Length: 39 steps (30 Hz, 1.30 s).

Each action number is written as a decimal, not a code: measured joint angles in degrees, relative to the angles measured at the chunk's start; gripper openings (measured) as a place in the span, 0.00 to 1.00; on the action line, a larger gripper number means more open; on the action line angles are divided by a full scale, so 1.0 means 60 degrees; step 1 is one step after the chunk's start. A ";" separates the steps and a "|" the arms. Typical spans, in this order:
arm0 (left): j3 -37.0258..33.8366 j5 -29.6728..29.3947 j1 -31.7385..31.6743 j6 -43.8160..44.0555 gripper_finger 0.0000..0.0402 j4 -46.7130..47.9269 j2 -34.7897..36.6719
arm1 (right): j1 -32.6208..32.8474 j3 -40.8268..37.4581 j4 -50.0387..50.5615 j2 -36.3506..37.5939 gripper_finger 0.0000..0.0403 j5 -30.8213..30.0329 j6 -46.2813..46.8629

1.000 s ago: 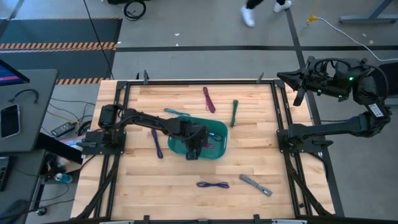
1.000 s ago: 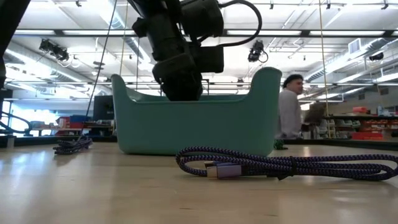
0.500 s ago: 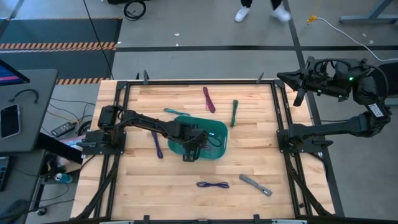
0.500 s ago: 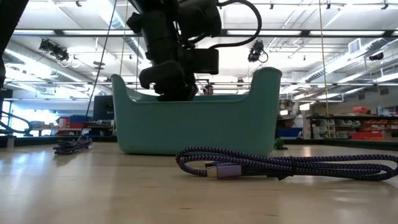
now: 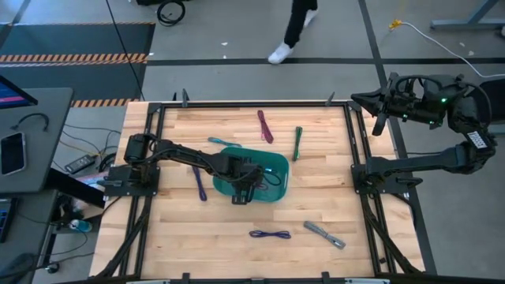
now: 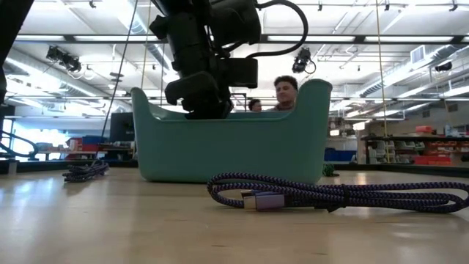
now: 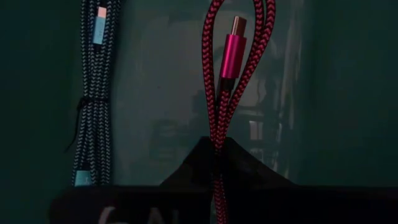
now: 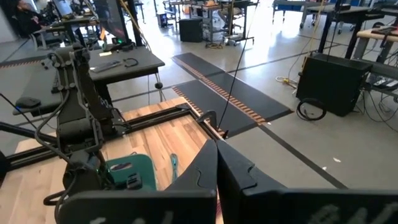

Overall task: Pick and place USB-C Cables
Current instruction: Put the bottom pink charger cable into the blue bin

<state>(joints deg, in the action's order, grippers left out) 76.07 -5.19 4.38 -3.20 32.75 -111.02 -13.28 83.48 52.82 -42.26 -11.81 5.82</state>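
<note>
Teal bin [image 5: 272,164] sitting on the bench [image 5: 229,217], left gripper [image 7: 217,163] reaching inside, jaws pinching a red cable [image 7: 231,68], dark cable [image 7: 93,99] lying beside it, right gripper [image 8: 216,163] waiting off-bench, jaws closed.

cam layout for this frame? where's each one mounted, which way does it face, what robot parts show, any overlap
High: overhead, straight down; both arms, left gripper in the teal bin, right gripper parked beyond the table's edge.
Low: tabletop height, level across; left arm above the bin, purple cable in front.
Left wrist: inside the bin; shut fingers pinch the red cable.
Right wrist: looks back over the table; shut fingers.
Shared: the bin shows in all four.
</note>
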 joint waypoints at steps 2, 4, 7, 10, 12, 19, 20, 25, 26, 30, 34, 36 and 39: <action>0.0000 0.0000 -0.0008 0.0000 0.04 -0.0004 0.0000 | 0.0000 0.0000 0.0000 0.0000 0.00 0.0000 0.0003; 0.0000 0.0000 -0.0008 0.0000 0.04 -0.0004 0.0000 | 0.0000 0.0000 0.0000 0.0000 0.00 0.0000 0.0000; 0.0000 0.0000 -0.0008 0.0004 0.04 -0.0004 0.0000 | 0.0000 0.0000 0.0004 0.0000 0.00 0.0000 0.0004; 0.0000 0.0000 -0.0008 0.0004 0.04 -0.0004 0.0000 | 0.0000 0.0000 0.0004 0.0000 0.00 0.0000 0.0004; 0.0000 0.0000 -0.0008 0.0012 0.04 -0.0004 0.0000 | 0.0000 0.0000 0.0002 0.0000 0.00 0.0000 0.0004; 0.0000 0.0000 -0.0008 0.0372 0.10 -0.0018 0.0000 | 0.0001 0.0000 0.0004 0.0000 0.00 0.0000 0.0004; 0.0000 0.0000 -0.0004 0.0372 0.10 -0.0019 0.0000 | 0.0000 0.0000 0.0004 0.0000 0.00 0.0000 0.0004; 0.0000 0.0003 -0.0008 0.0357 0.07 -0.0029 0.0000 | 0.0000 0.0000 0.0004 0.0000 0.00 0.0000 0.0004; 0.0000 0.0004 -0.0008 0.0367 0.06 -0.0031 0.0000 | 0.0003 0.0000 0.0004 0.0000 0.00 0.0000 0.0004; 0.0000 0.0004 -0.0008 0.0367 0.09 -0.0113 0.0000 | 0.0002 0.0000 0.0005 0.0000 0.00 0.0001 0.0004; 0.0000 0.0004 -0.0008 0.0365 0.17 -0.0328 0.0000 | 0.0001 0.0000 0.0007 0.0000 0.00 0.0003 0.0004; 0.0000 0.0004 -0.0008 0.0365 0.20 -0.0375 0.0000 | 0.0000 0.0000 0.0007 0.0000 0.00 0.0000 0.0004; 0.0000 0.0004 -0.0008 0.0361 0.23 -0.0363 0.0000 | 0.0000 0.0000 0.0007 0.0000 0.00 0.0001 0.0004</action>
<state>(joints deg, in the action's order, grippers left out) 76.07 -5.17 4.34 -1.04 30.57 -111.02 -13.28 83.48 52.86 -42.26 -11.81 5.85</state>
